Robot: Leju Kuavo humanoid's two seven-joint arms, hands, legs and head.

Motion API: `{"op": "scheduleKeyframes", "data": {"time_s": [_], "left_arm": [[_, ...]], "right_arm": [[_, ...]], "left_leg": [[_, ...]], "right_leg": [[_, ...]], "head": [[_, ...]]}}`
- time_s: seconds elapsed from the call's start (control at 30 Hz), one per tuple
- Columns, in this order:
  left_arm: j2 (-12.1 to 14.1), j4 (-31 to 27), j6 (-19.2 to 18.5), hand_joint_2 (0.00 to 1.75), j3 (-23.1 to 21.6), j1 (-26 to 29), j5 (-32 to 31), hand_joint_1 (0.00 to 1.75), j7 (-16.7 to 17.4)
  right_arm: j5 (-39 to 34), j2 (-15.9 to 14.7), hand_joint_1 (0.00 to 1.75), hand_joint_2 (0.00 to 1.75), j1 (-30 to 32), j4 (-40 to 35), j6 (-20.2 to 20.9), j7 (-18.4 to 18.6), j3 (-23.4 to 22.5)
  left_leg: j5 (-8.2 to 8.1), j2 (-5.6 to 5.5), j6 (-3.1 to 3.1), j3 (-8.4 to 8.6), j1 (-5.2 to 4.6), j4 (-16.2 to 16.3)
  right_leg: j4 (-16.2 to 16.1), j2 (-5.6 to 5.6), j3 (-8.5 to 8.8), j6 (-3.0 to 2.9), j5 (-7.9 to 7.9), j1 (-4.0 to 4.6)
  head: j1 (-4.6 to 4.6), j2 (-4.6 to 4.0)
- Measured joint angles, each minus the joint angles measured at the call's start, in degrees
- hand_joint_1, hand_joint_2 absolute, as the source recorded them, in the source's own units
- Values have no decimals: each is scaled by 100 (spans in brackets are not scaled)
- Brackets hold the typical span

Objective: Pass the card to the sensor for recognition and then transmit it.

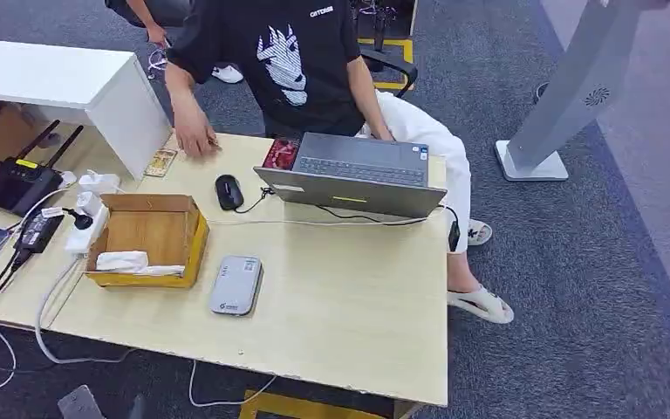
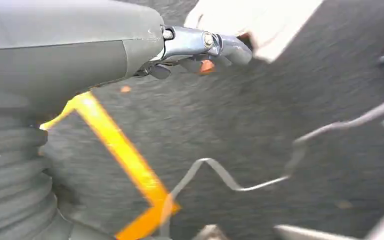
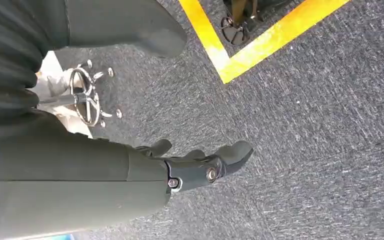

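My left hand [image 2: 200, 50] and right hand [image 3: 195, 162] hang empty, fingers loosely apart; the card [image 1: 160, 162] lies on the desk [image 1: 349, 297].

A broad bare stretch of the counter [image 1: 349, 297] is lying open along the near and right side, just right of the card reader [image 1: 236, 285]. The cardboard box [image 1: 146, 239] is blocking the near left, with cables trailing beside it. The open laptop [image 1: 358, 173], the mouse [image 1: 229, 191] and a person's hand [image 1: 194, 135] are crowding the far edge.
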Motion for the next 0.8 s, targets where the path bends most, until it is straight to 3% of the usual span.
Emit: {"op": "scheduleKeyframes", "data": {"time_s": [0.4, 0.8], "left_arm": [[-341, -2507, 39, 175, 722, 451, -97, 0, -813], [-614, -5018, 273, 175, 849, 972, -321, 0, -1355]], "right_arm": [[260, 74, 0, 175, 0, 20, 9, 26, -149], [518, 136, 0, 175, 0, 33, 61, 83, -297]], "left_leg": [[0, -1, 0, -1, 0, 0], [0, 0, 0, 0, 0, 0]], "right_leg": [[0, -1, -1, 0, 0, 0], [-1, 0, -1, 0, 0, -1]], "head": [[0, 0], [0, 0]]}}
